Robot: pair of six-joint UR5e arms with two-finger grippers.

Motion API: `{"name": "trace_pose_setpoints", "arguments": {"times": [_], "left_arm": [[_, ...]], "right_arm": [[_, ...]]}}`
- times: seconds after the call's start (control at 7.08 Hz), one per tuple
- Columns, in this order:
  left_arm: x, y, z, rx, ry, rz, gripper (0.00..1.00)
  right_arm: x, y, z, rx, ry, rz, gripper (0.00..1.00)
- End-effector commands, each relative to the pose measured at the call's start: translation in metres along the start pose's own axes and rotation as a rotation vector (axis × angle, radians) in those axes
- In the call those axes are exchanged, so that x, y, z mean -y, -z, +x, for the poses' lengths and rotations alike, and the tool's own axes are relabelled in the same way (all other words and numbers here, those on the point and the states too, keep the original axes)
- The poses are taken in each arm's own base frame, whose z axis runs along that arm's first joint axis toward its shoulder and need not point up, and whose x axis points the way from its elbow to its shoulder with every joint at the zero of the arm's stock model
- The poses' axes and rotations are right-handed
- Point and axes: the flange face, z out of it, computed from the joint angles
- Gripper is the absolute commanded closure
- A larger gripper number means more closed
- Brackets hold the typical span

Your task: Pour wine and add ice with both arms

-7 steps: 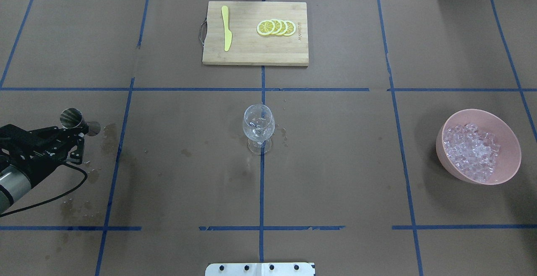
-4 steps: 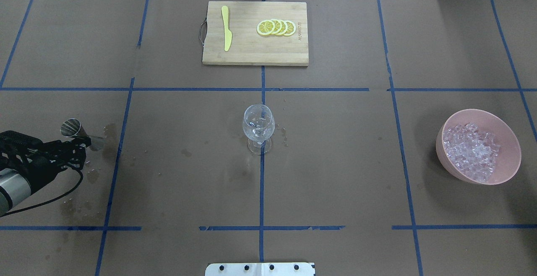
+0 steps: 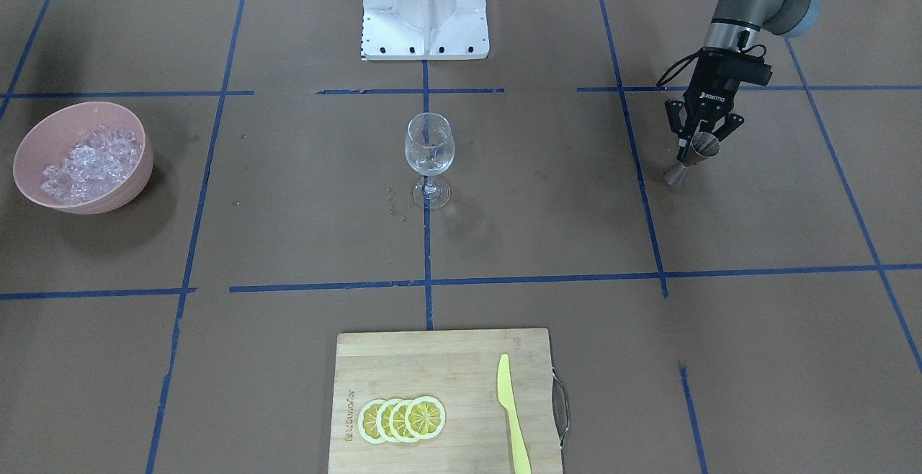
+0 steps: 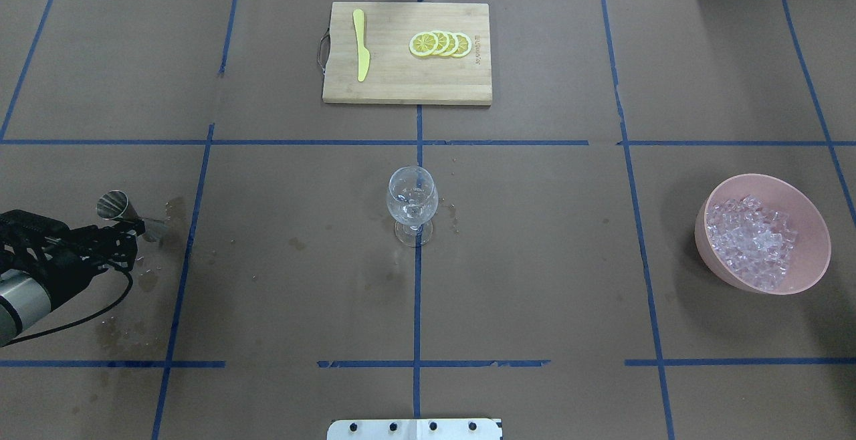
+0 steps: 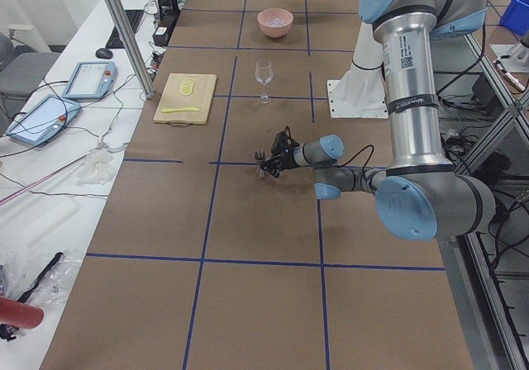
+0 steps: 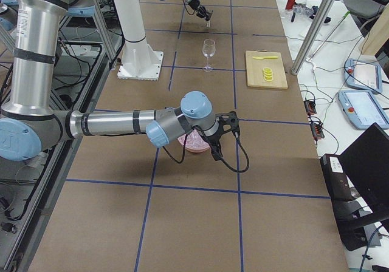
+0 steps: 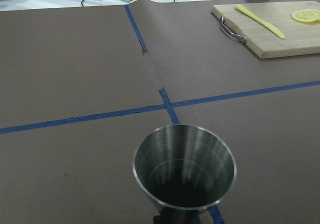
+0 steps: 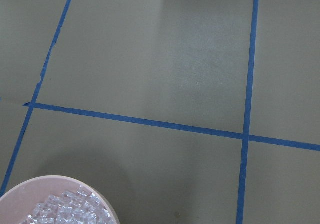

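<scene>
Nearest the robot, the white metal base plate (image 4: 414, 428) sits at the table's near edge. The left gripper (image 3: 697, 141), a black two-finger unit marked ROBOTIQ on its body, is closed around the waist of a tilted double-ended stainless steel measuring cup (image 3: 678, 172). The cup's lower end is at or just above the brown paper table cover (image 4: 535, 259), and damp stains show on the paper there. The right gripper (image 6: 215, 150) hangs just beside the pink plastic bowl (image 4: 812, 226); its fingers are spread. The ice (image 4: 752, 239), clear cubes, is heaped inside that bowl, which sits well out on the robot's right.

At the centre, a clear stemmed wine glass (image 4: 412, 199) stands upright on the middle blue tape line, a few droplets by its foot. Wide bare paper lies between it and the cup, and between it and the bowl.

Farthest, a bamboo cutting board (image 4: 406, 89) with a metal handle lies near the far edge, carrying a yellow plastic knife (image 4: 361, 52) and four overlapping lemon slices (image 4: 441, 44). Its burnt-in brand mark is too small to read.
</scene>
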Motion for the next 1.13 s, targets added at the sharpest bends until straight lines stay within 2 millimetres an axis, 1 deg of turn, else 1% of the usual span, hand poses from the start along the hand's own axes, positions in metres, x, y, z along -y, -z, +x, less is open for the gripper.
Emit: {"name": "trace_pose_setpoints", "arguments": {"times": [0.0, 0.85, 0.99], "left_arm": [[-0.006, -0.003, 0.0, 0.003, -0.015, -0.007, 1.0], [-0.003, -0.006, 0.009, -0.008, -0.014, 0.007, 1.0], [-0.006, -0.006, 0.01, -0.01, -0.017, 0.002, 1.0]], "right_arm": [[-0.001, 0.0, 0.001, -0.002, 0.0, -0.001, 0.0], [-0.002, -0.001, 0.002, -0.003, -0.003, -0.003, 0.0], [-0.002, -0.001, 0.002, -0.003, -0.003, -0.003, 0.0]]}}
